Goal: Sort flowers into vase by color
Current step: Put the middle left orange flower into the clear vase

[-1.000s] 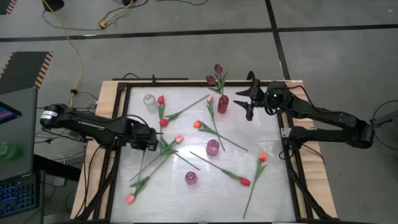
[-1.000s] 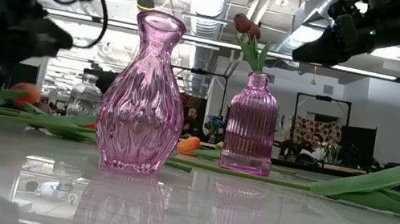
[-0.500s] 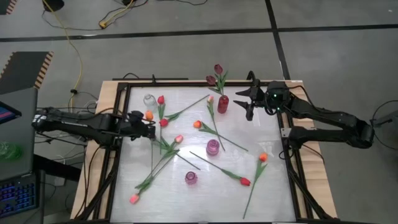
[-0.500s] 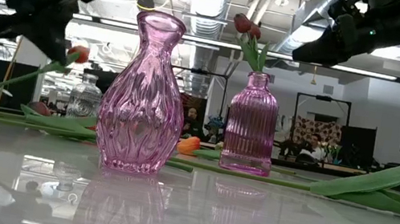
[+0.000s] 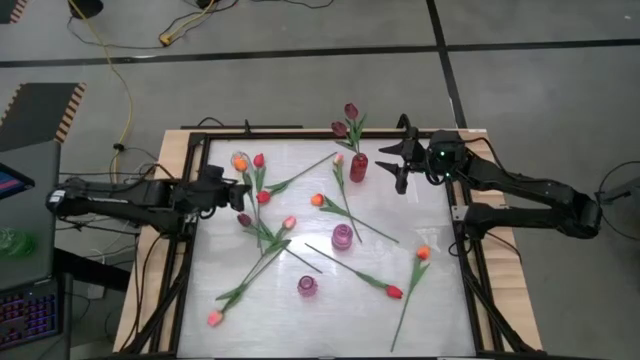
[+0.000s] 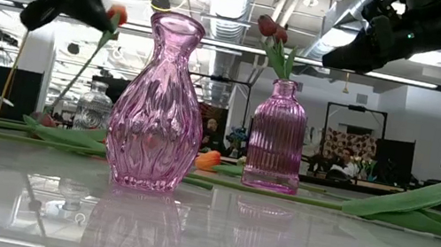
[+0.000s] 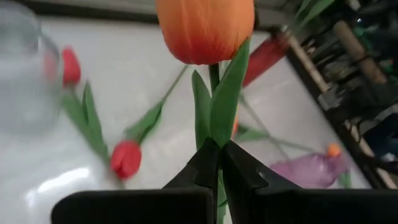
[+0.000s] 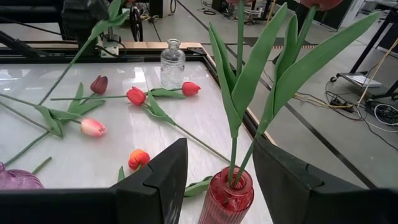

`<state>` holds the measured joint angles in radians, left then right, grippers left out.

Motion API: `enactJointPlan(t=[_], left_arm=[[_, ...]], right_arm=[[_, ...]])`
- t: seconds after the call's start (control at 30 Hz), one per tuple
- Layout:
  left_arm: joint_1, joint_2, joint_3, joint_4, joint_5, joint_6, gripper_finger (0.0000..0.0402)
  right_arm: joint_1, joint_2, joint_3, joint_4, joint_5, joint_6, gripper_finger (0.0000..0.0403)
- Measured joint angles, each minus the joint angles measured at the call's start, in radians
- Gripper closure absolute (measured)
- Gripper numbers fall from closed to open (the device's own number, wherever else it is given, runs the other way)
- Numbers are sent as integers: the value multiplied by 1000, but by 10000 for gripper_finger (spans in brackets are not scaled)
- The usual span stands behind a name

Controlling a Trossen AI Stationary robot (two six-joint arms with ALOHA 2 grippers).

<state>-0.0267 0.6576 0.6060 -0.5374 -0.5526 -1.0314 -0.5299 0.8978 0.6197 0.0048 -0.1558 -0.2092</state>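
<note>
On the glossy white table (image 5: pixel 400 330), pink vases (image 6: pixel 159 104) stand among strewn tulips (image 5: pixel 385 285), the left gripper (image 7: pixel 219 163) clamps an orange tulip (image 7: pixel 205 28) aloft near the clear vase (image 5: pixel 240 163), the right gripper (image 5: pixel 392 160) hangs spread beside the red vase (image 8: pixel 227 198), and an open workshop lies beyond.

Counter (image 5: pixel 440 300) centre crowded with scattered flowers (image 5: pixel 345 213) and pink vases (image 5: pixel 342 236), open lane along right edge, near-left corner holding a pink tulip's head

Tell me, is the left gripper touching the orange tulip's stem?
Touching. In the left wrist view the left gripper has its fingers shut on the orange tulip, pinching its green stem and leaf just below the head.
</note>
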Motion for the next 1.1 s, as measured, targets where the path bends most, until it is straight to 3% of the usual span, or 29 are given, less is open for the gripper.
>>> enactJointPlan(t=[0.77,1.1], left_arm=[[323,-185,1,424,-19,676,401],[379,-253,28,483,-164,900,401]], right_arm=[[0,0,0,0,0,0,196],[0,0,0,0,0,0,196]])
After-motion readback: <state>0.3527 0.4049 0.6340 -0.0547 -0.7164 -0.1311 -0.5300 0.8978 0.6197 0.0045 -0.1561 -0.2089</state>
